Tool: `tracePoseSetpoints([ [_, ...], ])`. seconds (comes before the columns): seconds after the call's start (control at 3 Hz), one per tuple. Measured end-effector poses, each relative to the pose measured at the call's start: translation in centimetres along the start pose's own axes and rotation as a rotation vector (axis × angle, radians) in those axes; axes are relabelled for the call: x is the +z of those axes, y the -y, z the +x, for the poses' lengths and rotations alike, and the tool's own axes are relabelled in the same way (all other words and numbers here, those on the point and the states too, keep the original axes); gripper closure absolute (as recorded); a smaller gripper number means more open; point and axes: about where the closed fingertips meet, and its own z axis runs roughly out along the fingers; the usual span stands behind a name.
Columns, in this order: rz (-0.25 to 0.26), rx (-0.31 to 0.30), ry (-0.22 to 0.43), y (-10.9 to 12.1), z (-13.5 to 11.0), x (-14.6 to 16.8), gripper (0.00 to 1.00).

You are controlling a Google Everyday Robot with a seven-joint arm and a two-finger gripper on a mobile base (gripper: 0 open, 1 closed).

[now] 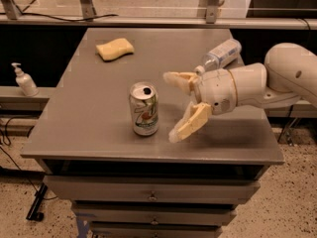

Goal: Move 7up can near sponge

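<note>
The 7up can (144, 109) stands upright near the front of the grey table (99, 133), silver-white with a green and red logo and an open top. The pale yellow sponge (115, 49) lies at the back left of the table, well apart from the can. My gripper (172, 106) reaches in from the right at can height, open, with its two cream fingers (190, 123) spread just to the right of the can. It holds nothing and does not touch the can.
A clear plastic bottle (221, 55) with a white cap lies on its side at the back right, behind my arm. A soap dispenser (23, 80) stands on a ledge left of the table. Drawers sit below the table top.
</note>
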Motion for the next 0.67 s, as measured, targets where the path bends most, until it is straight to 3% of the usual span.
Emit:
tracePoseSetpoints([
  [0.67, -0.06, -0.038, 0.073, -0.5, -0.7, 5.0, 0.4],
])
